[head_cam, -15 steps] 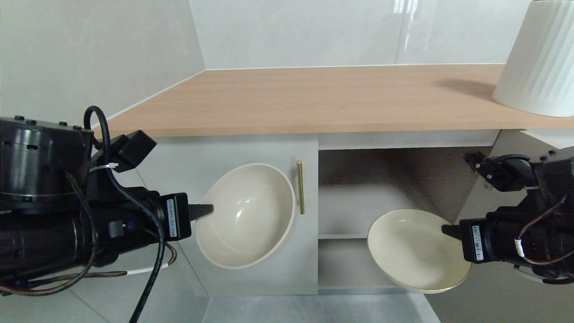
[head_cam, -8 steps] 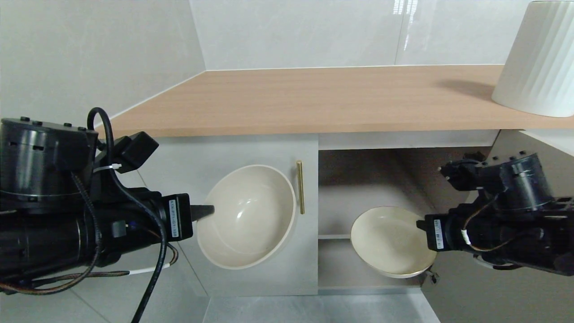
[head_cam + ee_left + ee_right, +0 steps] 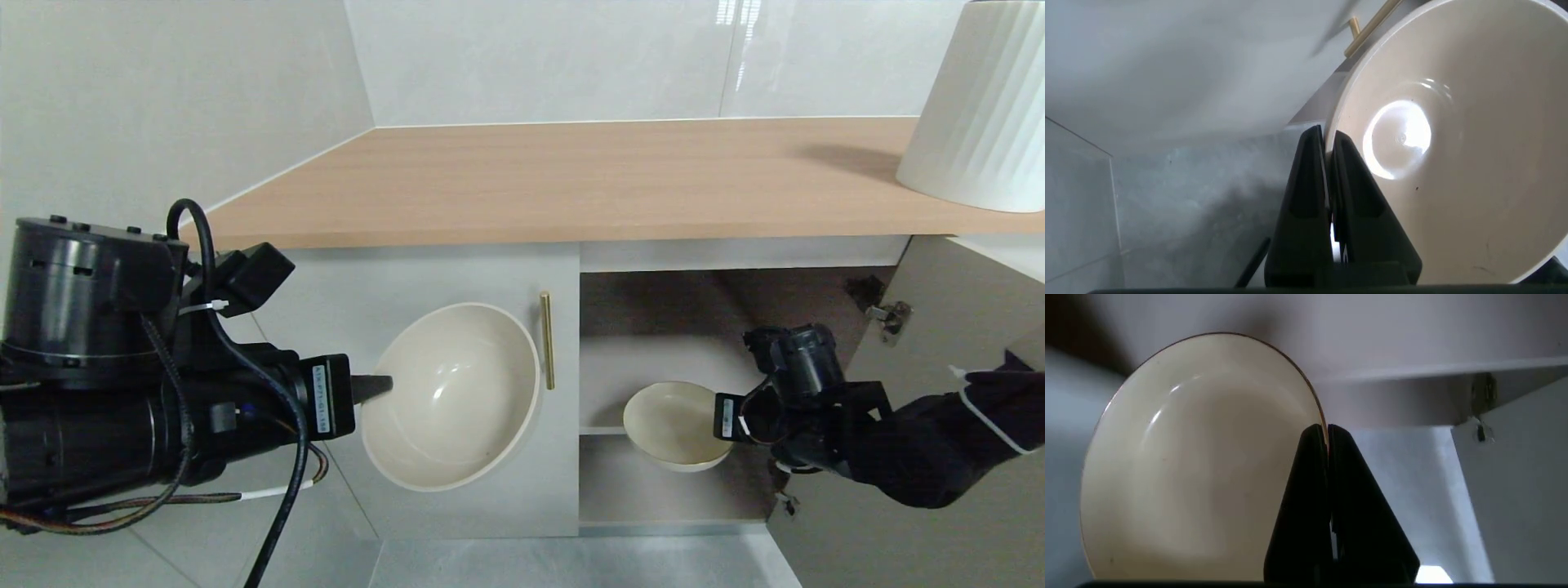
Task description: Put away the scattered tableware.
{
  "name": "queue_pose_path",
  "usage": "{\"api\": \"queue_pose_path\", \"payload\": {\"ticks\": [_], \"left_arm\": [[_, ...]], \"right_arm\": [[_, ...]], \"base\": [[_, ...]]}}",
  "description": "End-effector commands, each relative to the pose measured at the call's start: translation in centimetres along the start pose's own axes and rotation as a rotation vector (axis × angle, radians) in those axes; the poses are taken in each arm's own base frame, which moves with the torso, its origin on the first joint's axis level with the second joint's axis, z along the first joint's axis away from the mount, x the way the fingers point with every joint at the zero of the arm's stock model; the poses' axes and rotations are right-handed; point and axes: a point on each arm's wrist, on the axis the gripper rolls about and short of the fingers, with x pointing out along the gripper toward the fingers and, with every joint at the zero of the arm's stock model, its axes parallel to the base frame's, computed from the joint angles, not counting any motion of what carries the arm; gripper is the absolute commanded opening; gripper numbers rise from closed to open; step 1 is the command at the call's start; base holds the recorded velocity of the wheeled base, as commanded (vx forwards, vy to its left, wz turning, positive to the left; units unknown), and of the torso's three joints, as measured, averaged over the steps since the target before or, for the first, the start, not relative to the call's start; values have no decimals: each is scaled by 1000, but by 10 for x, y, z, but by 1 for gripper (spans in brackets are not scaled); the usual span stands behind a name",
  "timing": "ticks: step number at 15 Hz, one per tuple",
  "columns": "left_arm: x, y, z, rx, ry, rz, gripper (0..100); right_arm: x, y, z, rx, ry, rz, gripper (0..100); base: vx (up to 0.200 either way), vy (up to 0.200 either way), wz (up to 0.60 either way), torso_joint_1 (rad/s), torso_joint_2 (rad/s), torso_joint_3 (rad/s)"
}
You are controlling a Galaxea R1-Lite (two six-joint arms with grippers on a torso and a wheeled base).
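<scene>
Right gripper (image 3: 717, 418) has gone from outside the cupboard into its open right compartment, carrying the round cream plate with a thin gold rim (image 3: 669, 425) deeper in; left arm and its bowl barely shifted. Long light-wood countertop (image 3: 571, 180) runs across the top, with a grey cabinet (image 3: 408, 278) under it: left door shut, right door (image 3: 963, 286) swung open. White ribbed cone-shaped vessel (image 3: 980, 114) stands on the counter's right end. Large round cream bowl (image 3: 453, 400) hangs tilted in front of the shut left door, with its opening towards the camera. Left gripper (image 3: 382, 384) is clamped on its rim; the left wrist view shows both fingers pinched on the bowl (image 3: 1454, 139) edge, gripper (image 3: 1328, 140). The plate sits at the level of the inner shelf (image 3: 600, 430); can't tell if it touches. Right gripper (image 3: 1328, 437) is closed on the plate (image 3: 1200, 457) rim. Slim brass bar handle (image 3: 547, 341) is upright, just beside the bowl. Small metal hinge (image 3: 886, 313) on the open door.
</scene>
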Motion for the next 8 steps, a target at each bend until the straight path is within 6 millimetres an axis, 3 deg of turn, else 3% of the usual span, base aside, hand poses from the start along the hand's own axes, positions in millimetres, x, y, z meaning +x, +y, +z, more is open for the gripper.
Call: {"api": "queue_pose_path", "payload": {"ticks": [1,5,8], "left_arm": [[0,0,0,0,0,1,0],[1,0,0,-2,1,2,0],[0,0,0,-2,-3,0,0]], "right_arm": [[39,-6,-13,32,21,-72,0],[77,-18,-18,60,-30,-175,0],[95,-18,-11,80,-110,-222,0]], "base": [[0,0,0,0,0,0],[0,0,0,0,0,0],[0,0,0,0,0,0]]}}
